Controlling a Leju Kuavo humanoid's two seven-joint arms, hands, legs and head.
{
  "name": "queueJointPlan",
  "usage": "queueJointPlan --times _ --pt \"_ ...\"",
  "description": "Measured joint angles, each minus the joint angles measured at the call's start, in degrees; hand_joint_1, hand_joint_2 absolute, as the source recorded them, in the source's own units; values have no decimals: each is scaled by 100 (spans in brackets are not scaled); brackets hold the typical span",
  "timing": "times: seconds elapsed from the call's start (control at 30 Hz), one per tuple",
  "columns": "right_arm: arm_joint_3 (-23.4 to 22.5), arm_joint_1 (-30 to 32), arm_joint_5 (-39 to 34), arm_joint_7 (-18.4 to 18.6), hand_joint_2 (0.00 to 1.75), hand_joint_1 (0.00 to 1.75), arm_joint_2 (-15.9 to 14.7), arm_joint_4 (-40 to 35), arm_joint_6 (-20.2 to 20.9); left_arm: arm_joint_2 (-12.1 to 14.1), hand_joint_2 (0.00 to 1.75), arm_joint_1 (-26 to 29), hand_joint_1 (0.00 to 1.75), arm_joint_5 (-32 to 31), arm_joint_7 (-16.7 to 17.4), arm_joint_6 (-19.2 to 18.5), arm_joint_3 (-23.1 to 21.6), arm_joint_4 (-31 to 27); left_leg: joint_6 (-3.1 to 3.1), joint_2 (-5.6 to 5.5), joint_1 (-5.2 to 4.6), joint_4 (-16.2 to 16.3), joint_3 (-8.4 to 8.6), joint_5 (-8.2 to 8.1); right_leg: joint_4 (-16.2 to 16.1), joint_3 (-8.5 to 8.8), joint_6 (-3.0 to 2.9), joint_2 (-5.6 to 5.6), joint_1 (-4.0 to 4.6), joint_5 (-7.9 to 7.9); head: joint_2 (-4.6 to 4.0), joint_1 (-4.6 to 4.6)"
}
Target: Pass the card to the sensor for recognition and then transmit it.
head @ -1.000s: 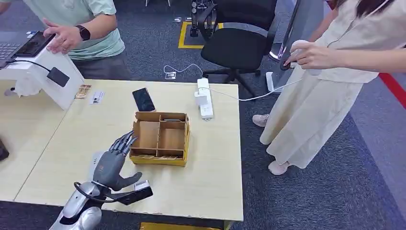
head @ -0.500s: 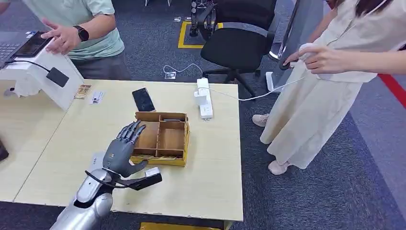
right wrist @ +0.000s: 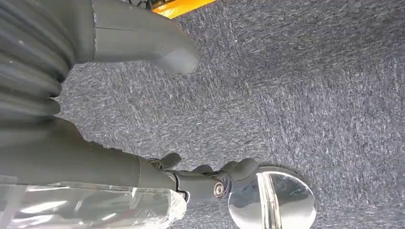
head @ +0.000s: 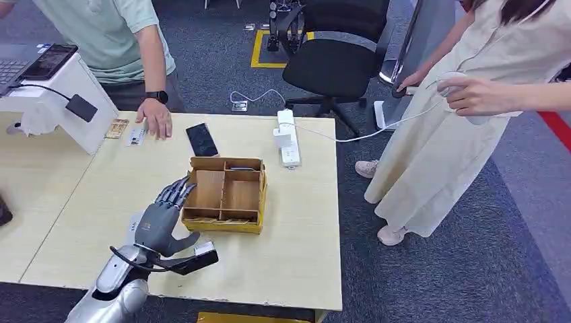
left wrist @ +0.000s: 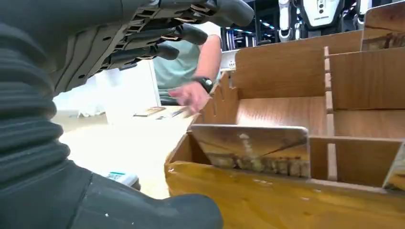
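From where I'm sitting the biggest thing is the pale wooden table [head: 81, 202], smooth light top, with a white slanted sensor stand [head: 60, 101] up at the far left corner carrying a dark screen and a black cabled pad on its side. Middle of the table is the wooden box [head: 226, 195], flat plywood-looking panels slotted into compartments, yellowish glossy front wall. Past it there's a black phone [head: 201, 139] lying flat and a white power strip [head: 287, 138] near the far edge. A person's hand [head: 155, 118] is resting on the table by the small cards [head: 137, 136] next to the stand; another person in beige stands off to the right. My left hand [head: 163, 219] is just beside the box's left wall, dark fingers spread and pointing toward it, thumb out, holding nothing. The wrist cam is way more useful here: it shows a card [left wrist: 255, 149] standing up in the near compartment, glossy with a printed picture, leaning on the front wall, with the fingers [left wrist: 157, 50] above and apart from it. Head cam barely shows that card edge. The right hand [right wrist: 143, 40] hangs over grey carpet; can't tell if it's open or curled.
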Motion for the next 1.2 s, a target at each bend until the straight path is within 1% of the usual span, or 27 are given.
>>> queueJointPlan --times 0.3,0.4,0.5,0.53,0.67,0.73,0.83,0.9,0.93,0.97,1.0,1.03,1.07,1.1,1.17,1.2 --pt "0 0 -2 -2 175 0 0 0 0 52 175 44 0 11 2 -2 2 -74 0 0 0 0 0 0 0 1 0 0 0 0 0 0" --pt "0 0 -41 -26 175 0 0 0 -2 59 175 79 0 100 -15 -6 7 -98 0 0 0 0 0 0 0 1 0 0 0 0 0 -2" --pt "0 3 -79 -65 175 0 -4 0 -2 124 175 190 0 81 -30 -92 13 -199 0 1 0 0 0 0 0 1 0 1 0 0 0 0" --pt "0 3 -94 -70 175 0 -7 0 -2 148 175 235 17 74 -46 -111 15 -225 0 1 0 0 0 0 0 1 0 1 0 0 0 0" --pt "0 11 -118 -83 175 0 -20 0 -9 179 175 421 59 83 -135 -111 55 -310 0 0 0 0 0 0 0 0 0 0 0 -1 0 0" --pt "0 18 -122 -92 175 0 -22 -2 -9 181 175 461 51 48 -214 -137 57 -330 0 0 0 0 0 0 0 1 0 -1 0 -1 0 0" --pt "0 18 -127 -96 175 0 -22 -2 -9 164 175 510 51 -7 -236 -188 57 -332 0 1 0 0 0 0 0 0 1 0 0 0 0 -2" --pt "0 15 -142 -96 175 0 -22 -4 -9 131 175 520 45 -24 -236 -199 57 -332 0 0 0 0 0 0 0 1 1 -1 0 0 0 0" --pt "0 12 -142 -96 175 0 -22 -4 -9 118 175 521 51 -31 -236 -201 55 -332 0 0 -1 0 0 0 0 1 1 -1 0 0 0 0" --pt "0 11 -142 -96 175 0 -22 -7 -9 94 175 522 61 -35 -236 -201 55 -332 0 0 -1 1 0 0 0 1 1 -1 0 0 0 0" --pt "0 12 -144 -96 175 0 -22 -9 -9 76 175 521 66 -37 -236 -201 55 -332 0 0 -1 1 0 0 0 1 1 -1 -1 0 2 -2" --pt "0 13 -151 -96 175 0 -22 -9 -9 63 175 521 77 -37 -236 -201 55 -332 0 0 -1 1 0 0 0 1 1 -1 -1 0 0 0" --pt "0 12 -157 -96 175 0 -22 -9 -9 44 175 521 94 -37 -236 -206 55 -328 0 0 -1 1 0 0 0 1 1 -1 -1 0 0 -2" --pt "0 12 -157 -96 175 0 -22 -9 -9 28 175 520 87 -37 -236 -214 55 -317 0 0 -1 1 0 0 -1 1 1 -1 -1 0 0 0" --pt "0 12 -175 -96 175 0 -22 -9 -11 -22 175 514 0 -46 -236 -199 50 -295 0 0 -1 1 1 0 -1 1 1 -1 -1 0 0 0" --pt "0 12 -175 -96 175 0 -22 -9 -11 -48 175 507 0 -55 -238 -190 50 -288 0 0 -1 1 1 0 -1 0 1 -1 -1 0 0 -2"
